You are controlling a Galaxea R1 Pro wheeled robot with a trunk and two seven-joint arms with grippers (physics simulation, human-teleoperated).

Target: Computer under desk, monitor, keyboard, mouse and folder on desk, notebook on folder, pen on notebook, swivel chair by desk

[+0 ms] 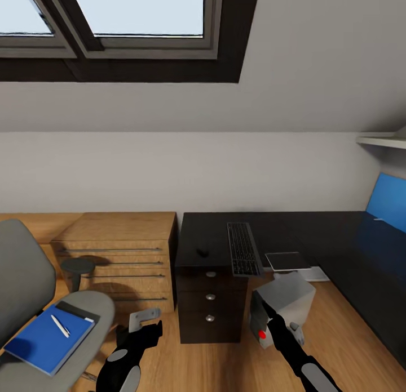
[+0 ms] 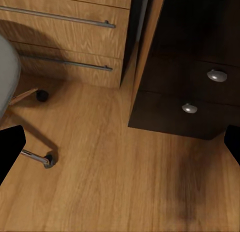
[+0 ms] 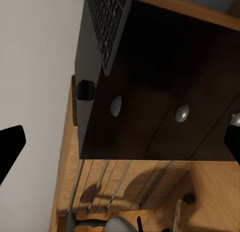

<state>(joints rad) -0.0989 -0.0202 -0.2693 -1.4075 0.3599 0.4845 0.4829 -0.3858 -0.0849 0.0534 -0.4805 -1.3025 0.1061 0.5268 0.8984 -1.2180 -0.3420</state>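
Both arms reach forward low in the head view. Left gripper (image 1: 148,324) is open over bare floor, holding nothing. Right gripper (image 1: 269,315) sits close to the computer (image 1: 285,302); its jaws are open. That tower stands tilted on the floor beside the desk (image 1: 316,234), red button facing the camera. On the desk, the keyboard (image 1: 243,248) overhangs the front edge above the drawers (image 1: 210,296), with the mouse (image 1: 202,251) just left of it. On the chair (image 1: 34,302) seat lies the folder (image 1: 42,341), the pen (image 1: 60,325) resting on it.
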